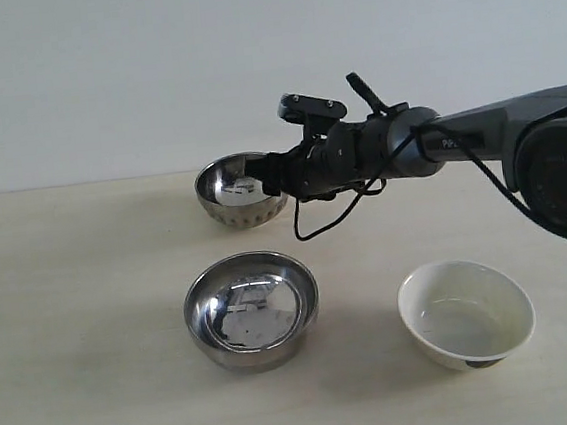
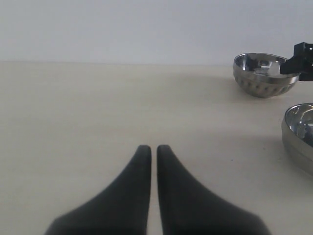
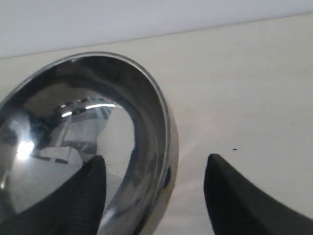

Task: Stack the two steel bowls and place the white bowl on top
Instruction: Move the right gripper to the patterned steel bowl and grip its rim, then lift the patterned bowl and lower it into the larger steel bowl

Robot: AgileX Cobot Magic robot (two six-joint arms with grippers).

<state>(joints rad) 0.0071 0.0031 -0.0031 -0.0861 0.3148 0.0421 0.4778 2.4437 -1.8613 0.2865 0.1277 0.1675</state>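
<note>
The smaller ribbed steel bowl (image 1: pixel 236 190) (image 2: pixel 264 74) (image 3: pixel 88 142) stands at the back of the table. My right gripper (image 1: pixel 272 178) (image 3: pixel 156 159) is open and straddles its right rim, one finger inside the bowl and the other outside with a gap to the wall. In front of it sits the wider smooth steel bowl (image 1: pixel 252 309) (image 2: pixel 299 132), alone. The white bowl (image 1: pixel 466 312), with a dark mark near its base, rests at the front right. My left gripper (image 2: pixel 153 149) is shut with nothing in it, held well above bare table well to the left of both steel bowls.
The pale wooden table (image 1: pixel 70 293) runs back to a plain white wall. My right arm (image 1: pixel 477 134) reaches in from the right, above the white bowl, with a loose black cable hanging under its wrist.
</note>
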